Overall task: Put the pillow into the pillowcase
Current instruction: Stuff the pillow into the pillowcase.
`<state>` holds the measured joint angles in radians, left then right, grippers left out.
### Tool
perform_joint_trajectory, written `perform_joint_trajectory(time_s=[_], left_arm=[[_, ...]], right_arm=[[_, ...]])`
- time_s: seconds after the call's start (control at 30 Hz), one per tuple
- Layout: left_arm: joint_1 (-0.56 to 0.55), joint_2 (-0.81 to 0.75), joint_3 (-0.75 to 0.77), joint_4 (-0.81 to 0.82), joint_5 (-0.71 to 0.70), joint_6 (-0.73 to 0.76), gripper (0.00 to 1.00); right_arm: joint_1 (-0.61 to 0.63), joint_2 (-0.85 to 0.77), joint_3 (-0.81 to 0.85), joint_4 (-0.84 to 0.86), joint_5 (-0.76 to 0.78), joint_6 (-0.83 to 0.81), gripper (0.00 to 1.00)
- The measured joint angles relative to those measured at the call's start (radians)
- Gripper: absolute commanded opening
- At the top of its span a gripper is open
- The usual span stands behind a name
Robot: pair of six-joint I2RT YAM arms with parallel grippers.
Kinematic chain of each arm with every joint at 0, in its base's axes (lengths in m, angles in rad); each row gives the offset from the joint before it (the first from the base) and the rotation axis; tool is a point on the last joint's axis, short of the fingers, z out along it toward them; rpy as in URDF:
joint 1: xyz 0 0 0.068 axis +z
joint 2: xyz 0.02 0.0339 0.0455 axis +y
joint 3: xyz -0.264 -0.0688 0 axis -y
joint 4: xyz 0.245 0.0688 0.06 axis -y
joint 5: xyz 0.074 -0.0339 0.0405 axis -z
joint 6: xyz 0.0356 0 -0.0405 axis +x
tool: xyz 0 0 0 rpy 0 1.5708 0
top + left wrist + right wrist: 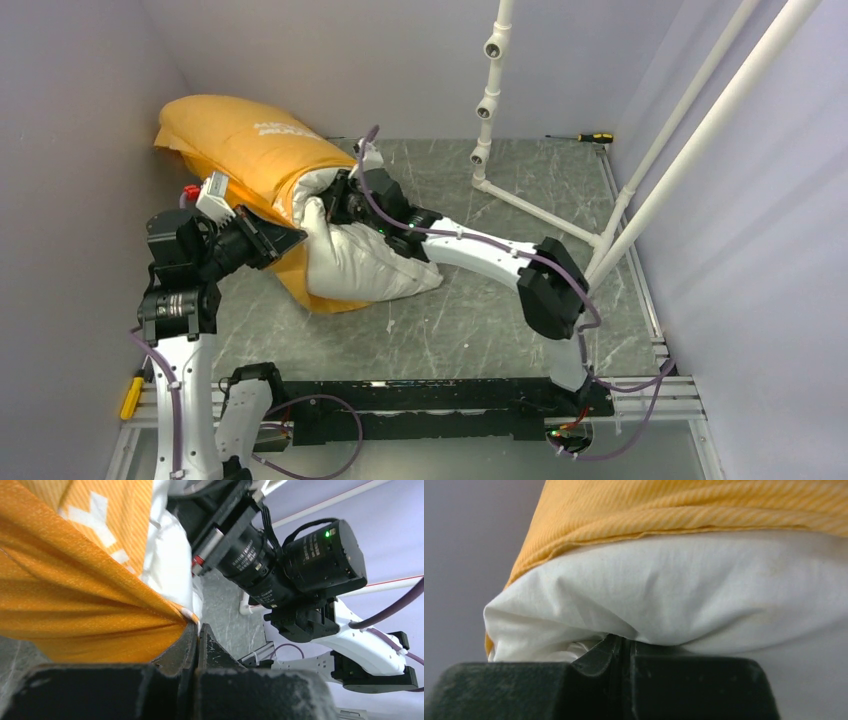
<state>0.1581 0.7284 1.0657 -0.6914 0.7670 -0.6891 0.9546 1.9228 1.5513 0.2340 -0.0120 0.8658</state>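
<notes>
**Pillow part-sheathed, both tools pinching cloth**

1. The pillowcase lies on the worktop, stretching away beyond the left tool. I judge it thin, limp and light. It should be held by the hem at the mouth, where that tool is pressed together on a gathered fold of orange cloth.
2. The pillow is plump, soft and compressible, and likely to bunch rather than slide. Its bare white end bulges out of the case mouth, directly ahead of the right tool, which pinches a fold of white fabric.
3. Not verifiable: how deep the pillow reaches inside the case, and how much cloth either pinch holds. White printed lettering shows on the orange case; no tag shows. From above, the right tool's tips are buried in the fabric.
</notes>
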Motion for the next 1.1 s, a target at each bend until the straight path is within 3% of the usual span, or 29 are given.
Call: perform_joint_trajectory(time_s=[0.2,0.23,0.3,0.4,0.43,0.53,0.87,0.97,1.1], left_arm=[[0.0,-0.049,-0.067,0.058,-0.005,-0.05,0.0],[0.0,-0.051,-0.07,0.061,-0.005,-0.055,0.0],[0.0,-0.057,-0.078,0.06,-0.005,-0.056,0.0],[-0.002,-0.082,-0.107,0.031,-0.005,-0.055,0.0],[-0.004,-0.096,-0.124,0.014,-0.006,-0.053,0.0],[-0.016,-0.146,-0.185,-0.036,-0.008,-0.051,0.0],[-0.035,-0.242,-0.402,-0.011,0.042,-0.083,0.0],[-0.035,-0.241,-0.421,-0.003,0.053,-0.083,0.0],[-0.035,-0.243,-0.424,0.003,0.066,-0.083,0.0]], right_arm=[[0.03,0.155,0.285,-0.157,0.139,-0.141,0.0],[0.029,0.175,0.326,-0.185,0.139,-0.157,0.05],[0.018,0.218,0.418,-0.248,0.116,-0.195,0.31],[0.0,0.204,0.406,-0.3,0.077,-0.222,0.73],[-0.004,0.179,0.365,-0.31,0.072,-0.23,0.83],[-0.006,0.063,0.216,-0.372,0.079,-0.249,0.99],[0.008,-0.503,-0.192,-0.614,0.137,-0.186,1.0],[-0.028,-0.667,-0.363,-0.587,0.079,-0.101,1.0],[-0.124,-0.777,-0.653,-0.414,-0.082,0.063,1.0]])
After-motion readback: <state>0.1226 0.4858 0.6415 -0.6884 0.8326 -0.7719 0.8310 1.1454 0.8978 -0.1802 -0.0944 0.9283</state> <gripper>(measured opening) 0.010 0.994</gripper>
